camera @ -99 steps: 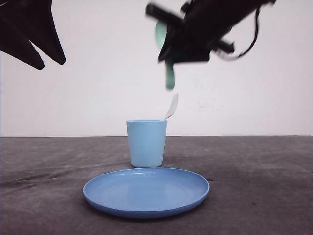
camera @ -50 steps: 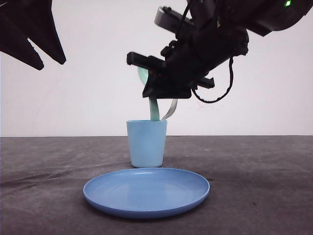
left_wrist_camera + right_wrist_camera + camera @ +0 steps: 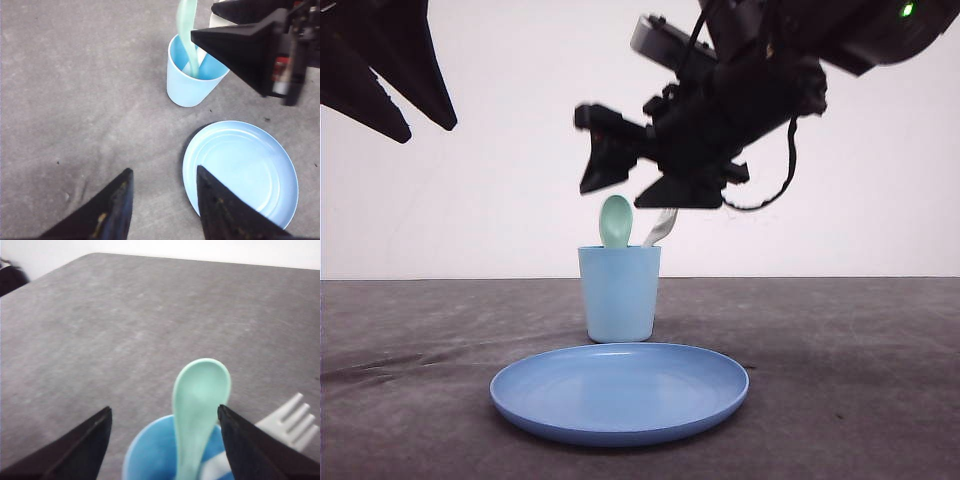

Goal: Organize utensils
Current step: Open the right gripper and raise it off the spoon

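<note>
The mint-green spoon point(image 3: 616, 222) stands in the light blue cup point(image 3: 620, 293), bowl end up and free of any grip. Beside it in the same cup leans the white fork point(image 3: 660, 228), tines up. My right gripper point(image 3: 635, 185) hovers open just above the cup's rim. In the right wrist view its jaws point(image 3: 164, 409) stand wide apart on either side of the spoon point(image 3: 200, 405), with the fork point(image 3: 295, 420) off to one side. My left gripper point(image 3: 425, 130) is raised at the far left, open and holding nothing point(image 3: 164, 171).
A round blue plate point(image 3: 620, 415) lies in front of the cup with nothing on it. From the left wrist, the cup point(image 3: 185, 90) and plate point(image 3: 240, 172) sit on the grey tabletop point(image 3: 75, 100), with the right gripper's fingers point(image 3: 240, 45) over the cup.
My right gripper came down over the cup with the spoon, then opened. The spoon has dropped from the jaws into the cup beside the fork. The left arm stayed still.
</note>
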{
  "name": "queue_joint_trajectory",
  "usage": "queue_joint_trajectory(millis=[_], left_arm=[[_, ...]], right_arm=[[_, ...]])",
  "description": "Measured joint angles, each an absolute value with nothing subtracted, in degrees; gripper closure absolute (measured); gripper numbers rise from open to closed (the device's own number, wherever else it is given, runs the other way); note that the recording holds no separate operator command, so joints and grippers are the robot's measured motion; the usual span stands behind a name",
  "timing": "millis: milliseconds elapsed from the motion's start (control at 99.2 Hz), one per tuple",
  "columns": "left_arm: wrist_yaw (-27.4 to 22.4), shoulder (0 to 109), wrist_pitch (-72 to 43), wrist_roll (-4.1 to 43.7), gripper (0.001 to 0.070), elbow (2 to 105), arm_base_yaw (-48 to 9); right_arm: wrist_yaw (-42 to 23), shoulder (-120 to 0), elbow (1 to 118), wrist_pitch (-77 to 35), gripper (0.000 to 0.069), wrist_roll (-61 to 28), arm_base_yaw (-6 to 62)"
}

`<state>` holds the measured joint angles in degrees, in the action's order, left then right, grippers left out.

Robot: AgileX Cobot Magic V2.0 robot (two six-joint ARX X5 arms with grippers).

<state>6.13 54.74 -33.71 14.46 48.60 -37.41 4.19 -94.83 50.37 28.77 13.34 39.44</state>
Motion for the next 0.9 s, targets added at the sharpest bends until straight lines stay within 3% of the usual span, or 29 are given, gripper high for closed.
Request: queue_joint_trajectory(millis=[182, 464, 656, 817, 898], left_arm=[[6.1, 54.7, -33.7, 14.5, 0.0481, 48.6, -37.4], [6.1, 54.7, -33.7, 14.5, 0.0481, 48.6, -37.4], [6.1, 54.7, -33.7, 14.5, 0.0481, 48.6, -37.4], [6.1, 54.7, -33.7, 14.5, 0.0481, 48.6, -37.4], [6.1, 54.7, -33.7, 14.5, 0.0481, 48.6, -37.4]], right_arm=[[6.3, -84.6, 50.4, 22.5, 0.0269, 13.4, 40.8], [5.8, -72.1, 50.4, -1.6, 0.0264, 15.7, 42.2], [4.0, -72.8, 50.4, -11.3, 0.0085, 17.0, 42.0], [3.0, -75.1, 50.4, -12.3, 0.0013, 17.5, 42.0], [3.0, -77.2, 50.4, -12.3, 0.0011, 18.2, 42.0]])
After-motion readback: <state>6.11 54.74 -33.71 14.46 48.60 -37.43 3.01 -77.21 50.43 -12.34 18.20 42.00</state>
